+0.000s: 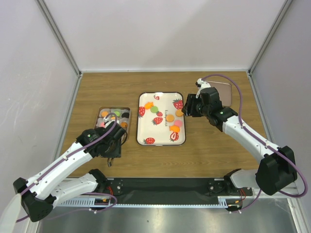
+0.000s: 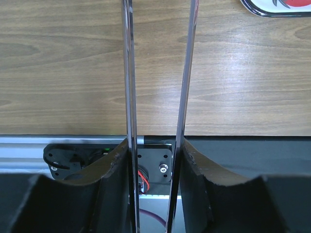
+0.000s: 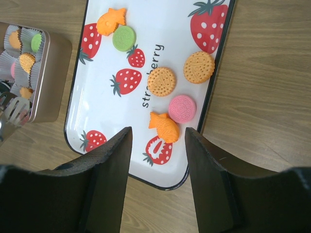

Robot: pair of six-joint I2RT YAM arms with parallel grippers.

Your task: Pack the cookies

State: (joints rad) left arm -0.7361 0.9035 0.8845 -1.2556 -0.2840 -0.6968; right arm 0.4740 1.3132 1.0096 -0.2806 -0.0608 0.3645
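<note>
- The left gripper (image 2: 154,145) clamps thin metal tongs (image 2: 127,73) over the wooden table (image 2: 243,73), just near of the silver tin (image 3: 56,73).
- The right gripper (image 3: 158,133) gapes empty above the white strawberry-print tray (image 3: 160,24).
- Round and fish-shaped cookies (image 3: 162,81) lie across the tray; others fill the tin to its left.

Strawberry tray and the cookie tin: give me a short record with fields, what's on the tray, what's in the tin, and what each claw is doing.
tray: white strawberry tray on a wooden table
loose on tray: six; two fish-shaped orange cookies, two orange round cookies, one green cookie, one pink cookie
tin: metal tin left of the tray, holding packed cookies in paper cups
left claw: closed on metal tongs, tips over the table in front of the tin
right claw: open, empty, above the tray's right edge
</note>
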